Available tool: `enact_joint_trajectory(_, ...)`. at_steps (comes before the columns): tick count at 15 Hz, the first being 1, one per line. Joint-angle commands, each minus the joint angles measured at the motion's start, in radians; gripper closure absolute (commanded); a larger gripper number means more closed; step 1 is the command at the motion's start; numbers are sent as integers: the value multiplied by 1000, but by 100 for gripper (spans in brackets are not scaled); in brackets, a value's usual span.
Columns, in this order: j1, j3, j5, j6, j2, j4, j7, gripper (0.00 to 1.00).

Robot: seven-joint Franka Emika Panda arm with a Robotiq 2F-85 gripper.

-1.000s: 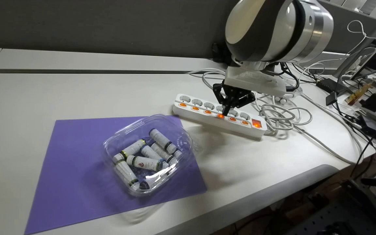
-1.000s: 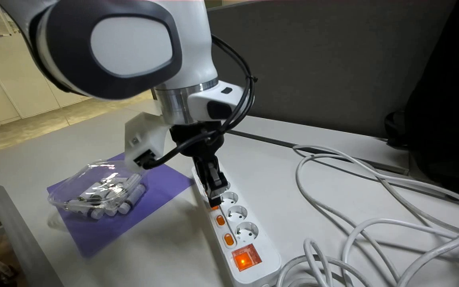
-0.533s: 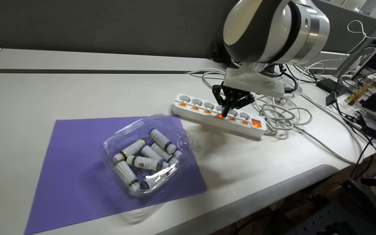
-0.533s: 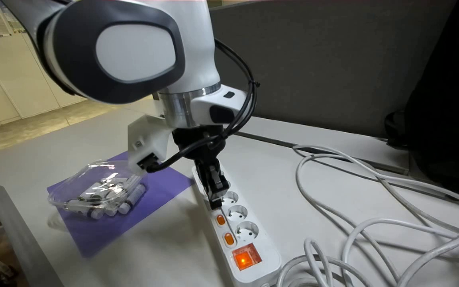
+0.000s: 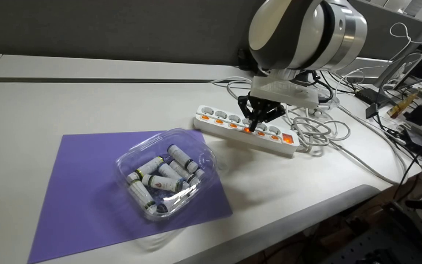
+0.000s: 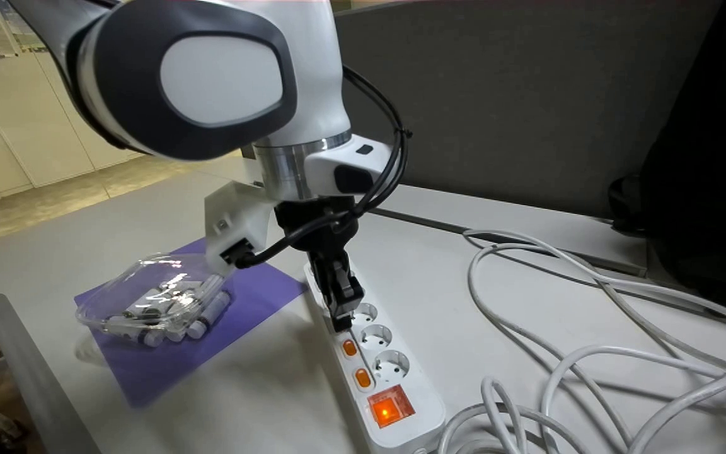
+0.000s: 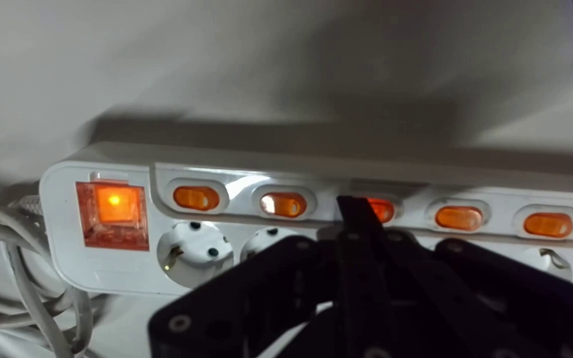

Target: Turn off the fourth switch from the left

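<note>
One hand [image 5: 253,128] dipped slightly—fingertips [image 7: 358,219] together—at the fourth small switch [image 7: 383,210] of six.

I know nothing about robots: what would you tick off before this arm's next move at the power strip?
Right target: ok; the jaws are at the fourth rocker switch from the cordless end of the power strip.
Jaws closed for pressing: ok; they look shut.
Switching done: not ok; the fourth rocker switch appears lit.
Jaws touching it: cannot tell; they hide part of it.
Jaws not covering the third switch or the fifth switch: ok; both show whole in the wrist view.
</note>
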Motion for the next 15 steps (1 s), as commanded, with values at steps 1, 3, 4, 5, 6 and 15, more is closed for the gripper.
enact_joint_trajectory(1, 21, -37, -20, -1, 93, 45, 20, 100)
enact_joint_trajectory(3, -26, 10, 20, -12, 97, 49, -48, 100)
enact_joint_trajectory(4, -59, 44, 49, -27, 95, 51, -93, 100)
enact_joint_trajectory(5, -100, 83, 86, -44, 93, 56, -156, 100)
enact_joint_trajectory(6, -145, 121, 130, -66, 93, 64, -223, 100)
enact_joint_trajectory(15, -301, 145, 316, -429, 166, 245, -468, 100)
